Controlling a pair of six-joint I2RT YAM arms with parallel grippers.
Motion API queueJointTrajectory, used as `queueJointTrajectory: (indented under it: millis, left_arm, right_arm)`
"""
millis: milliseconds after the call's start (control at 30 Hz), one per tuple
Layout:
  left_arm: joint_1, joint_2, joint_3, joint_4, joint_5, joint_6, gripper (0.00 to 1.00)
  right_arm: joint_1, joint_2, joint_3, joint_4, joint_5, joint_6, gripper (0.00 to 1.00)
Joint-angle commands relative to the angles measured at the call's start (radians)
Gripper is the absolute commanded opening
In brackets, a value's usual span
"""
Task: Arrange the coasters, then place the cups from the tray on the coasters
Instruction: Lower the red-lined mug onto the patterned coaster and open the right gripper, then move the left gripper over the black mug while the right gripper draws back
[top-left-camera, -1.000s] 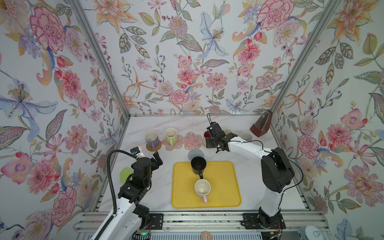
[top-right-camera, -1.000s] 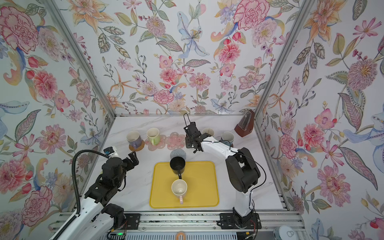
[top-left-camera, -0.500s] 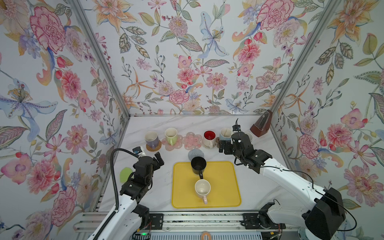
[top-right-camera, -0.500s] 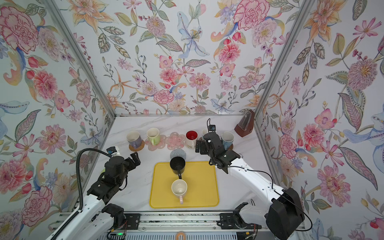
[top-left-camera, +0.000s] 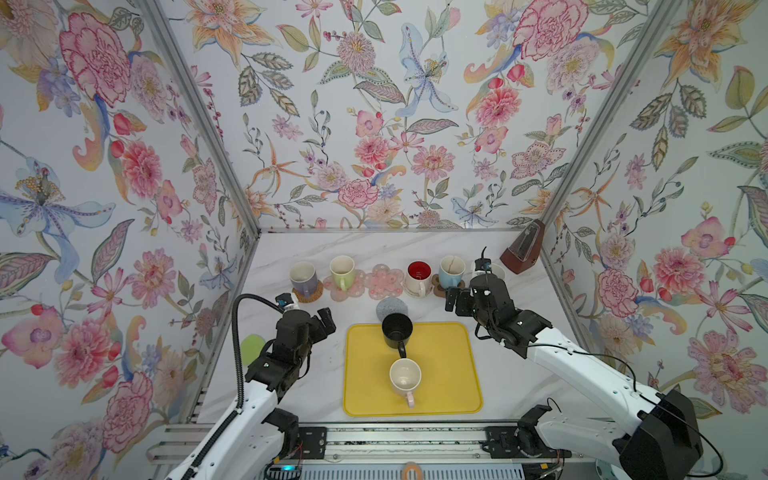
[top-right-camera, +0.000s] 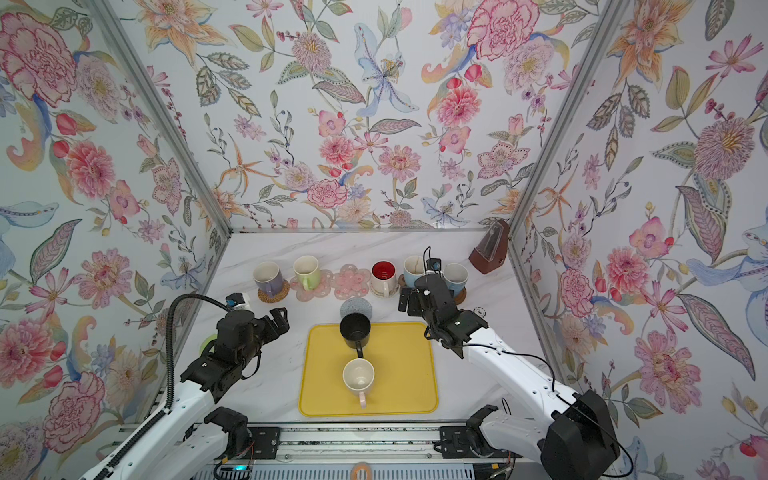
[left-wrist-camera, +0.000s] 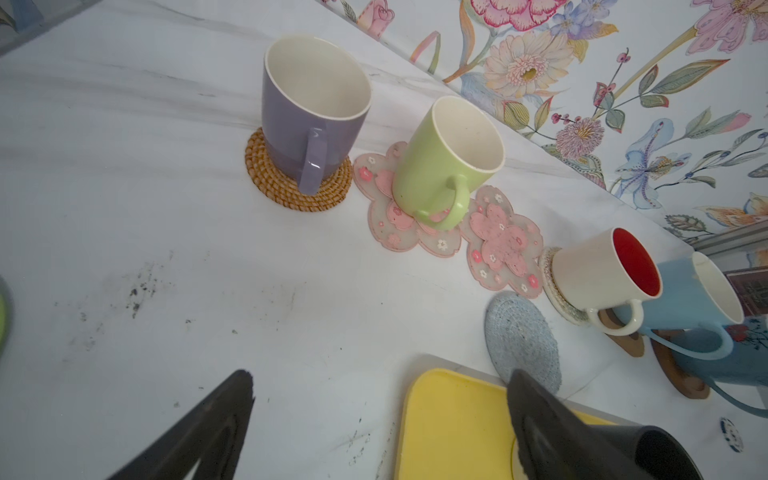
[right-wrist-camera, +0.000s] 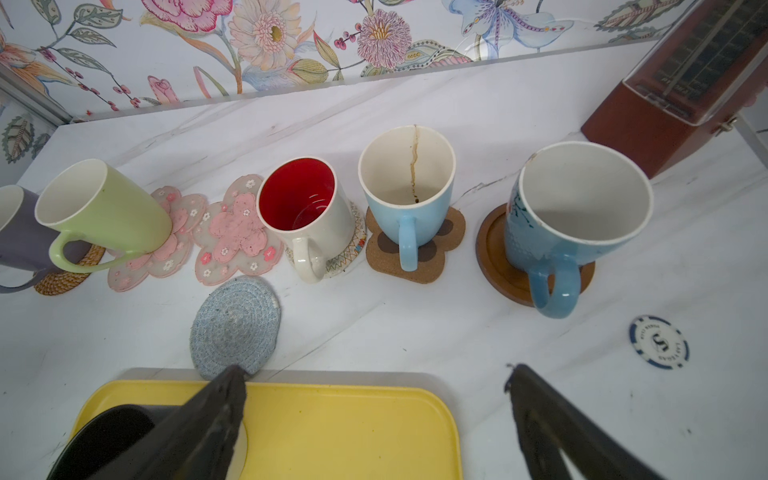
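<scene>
Marble counter (top-left-camera: 374, 253): yellow tray (top-left-camera: 469, 374) lies between left fingers (top-left-camera: 327, 319) and right fingers (top-left-camera: 452, 300), grey coaster (top-left-camera: 390, 308) just beyond it, coaster row (top-left-camera: 384, 282) farther out, metronome (top-left-camera: 523, 253) past the right fingers.

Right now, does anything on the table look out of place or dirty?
Yes. The light blue mug on the paw-print coaster has a brown drip stain inside. The grey coaster lies out of the row, bare, near the tray.

The lavender mug (left-wrist-camera: 307, 120) looks glossy, the rattan coaster (left-wrist-camera: 272, 187) rough-woven, the yellow tray (left-wrist-camera: 453, 424) matt.
</scene>
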Motion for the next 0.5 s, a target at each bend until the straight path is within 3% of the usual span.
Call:
queueJointTrajectory:
  millis: [0, 100, 467]
  left_arm:
    - [-0.008, 0.007, 0.031, -0.021, 0.099, -0.051, 0.95]
    - [-0.064, 0.016, 0.047, -0.04, 0.111, -0.079, 0.94]
    - [-0.403, 0.117, 0.185, -0.184, -0.015, -0.182, 0.91]
  right_arm:
    - [-0.008, 0.005, -0.013, 0.024, 0.008, 0.016, 0.99]
    - [-0.009, 0.009, -0.018, 0.028, 0.005, 0.017, 0.99]
    - [-0.011, 0.009, -0.034, 0.041, -0.01, 0.03, 0.99]
